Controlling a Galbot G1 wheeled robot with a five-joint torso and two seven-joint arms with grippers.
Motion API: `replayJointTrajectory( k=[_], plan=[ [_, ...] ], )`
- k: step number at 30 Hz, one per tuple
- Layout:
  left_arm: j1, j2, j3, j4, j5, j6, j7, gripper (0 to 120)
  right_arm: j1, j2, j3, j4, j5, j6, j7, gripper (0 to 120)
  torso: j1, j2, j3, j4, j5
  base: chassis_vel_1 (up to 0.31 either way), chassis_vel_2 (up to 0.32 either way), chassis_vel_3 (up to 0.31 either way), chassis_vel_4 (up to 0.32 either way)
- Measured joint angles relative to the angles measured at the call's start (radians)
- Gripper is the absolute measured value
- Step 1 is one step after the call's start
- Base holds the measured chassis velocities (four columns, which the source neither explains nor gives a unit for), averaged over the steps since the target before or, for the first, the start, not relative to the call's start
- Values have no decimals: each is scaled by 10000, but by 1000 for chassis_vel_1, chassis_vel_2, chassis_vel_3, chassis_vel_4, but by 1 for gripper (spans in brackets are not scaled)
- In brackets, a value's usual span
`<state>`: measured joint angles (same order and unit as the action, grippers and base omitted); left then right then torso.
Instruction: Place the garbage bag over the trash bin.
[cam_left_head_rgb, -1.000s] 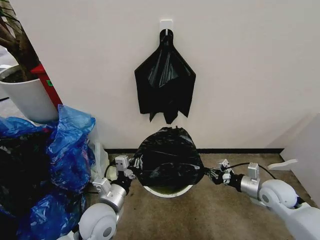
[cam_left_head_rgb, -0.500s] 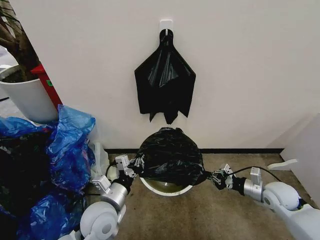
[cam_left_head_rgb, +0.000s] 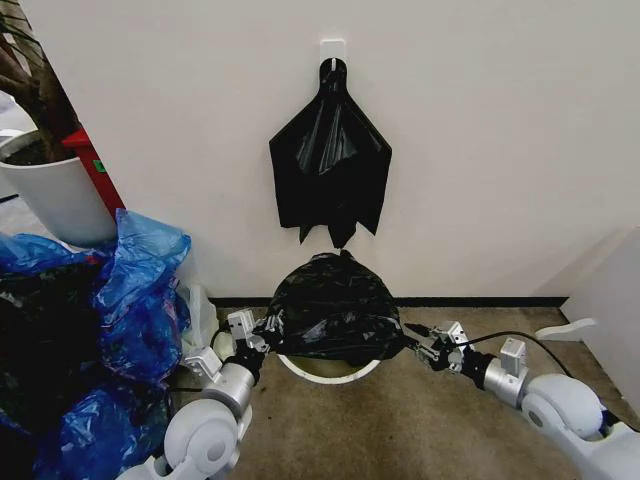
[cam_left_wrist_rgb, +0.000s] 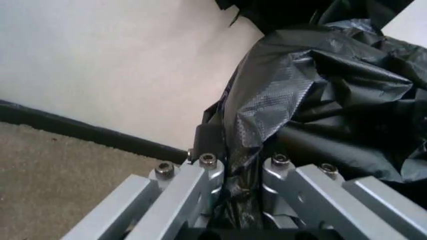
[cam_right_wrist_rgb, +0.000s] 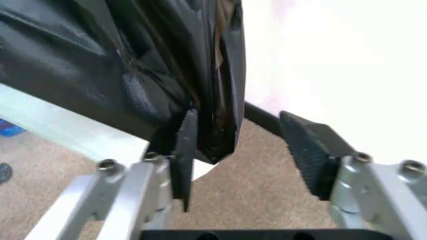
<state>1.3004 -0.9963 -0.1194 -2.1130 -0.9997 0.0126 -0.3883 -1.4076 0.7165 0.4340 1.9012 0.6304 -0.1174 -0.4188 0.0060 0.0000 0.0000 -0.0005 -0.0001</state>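
The garbage bag (cam_left_head_rgb: 333, 305) hides most of the trash bin (cam_left_head_rgb: 330, 372); just its front rim peeks out below. The plant pot (cam_left_head_rgb: 52, 190) and blue bags (cam_left_head_rgb: 120, 300) are cut off at the head view's left edge.

Two arms in glossy silver-grey, each with a rounded joint housing narrowing to a cylindrical wrist, fitted with a small boxy light-grey module on top. Left gripper (cam_left_head_rgb: 262, 335) and right gripper (cam_left_head_rgb: 421, 352) built from machined aluminium finger links joined by dark hex-socket screws. Black ribbed pads (cam_right_wrist_rgb: 303, 152) on the fingers; thin black cable (cam_left_head_rgb: 500, 337) looped along the right forearm.
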Motion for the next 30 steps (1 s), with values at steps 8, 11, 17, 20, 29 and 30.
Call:
replayJointTrajectory(
  k=[8,11,17,20,29,30],
  plan=[
    [-56,116,-19,272,310,34,-81,4,-590,-48,1028,354,-16,370,-327,72,0,0,0,3,1,0,0,0,0],
    [-154,155,17,385,529,33,-81,4,-893,-92,1443,784,117,149,-527,84,0,0,0,0,1,0,0,0,0],
    [-382,209,237,655,1499,-32,31,4,-964,-177,1529,2118,703,-516,497,99,0,0,0,1,-2,0,0,0,0],
    [-450,237,355,657,1875,-46,59,4,-610,-318,1132,3135,1281,-1339,1511,100,0,0,0,3,-1,0,0,0,0],
    [-196,294,545,294,3868,-408,438,4,393,-526,-622,5271,3705,-4376,4978,100,0,0,0,0,-2,0,0,0,0],
    [-158,293,551,262,4020,-469,493,4,428,-525,-806,5269,3762,-4421,5148,100,0,0,0,0,2,0,0,0,0]
  ],
)
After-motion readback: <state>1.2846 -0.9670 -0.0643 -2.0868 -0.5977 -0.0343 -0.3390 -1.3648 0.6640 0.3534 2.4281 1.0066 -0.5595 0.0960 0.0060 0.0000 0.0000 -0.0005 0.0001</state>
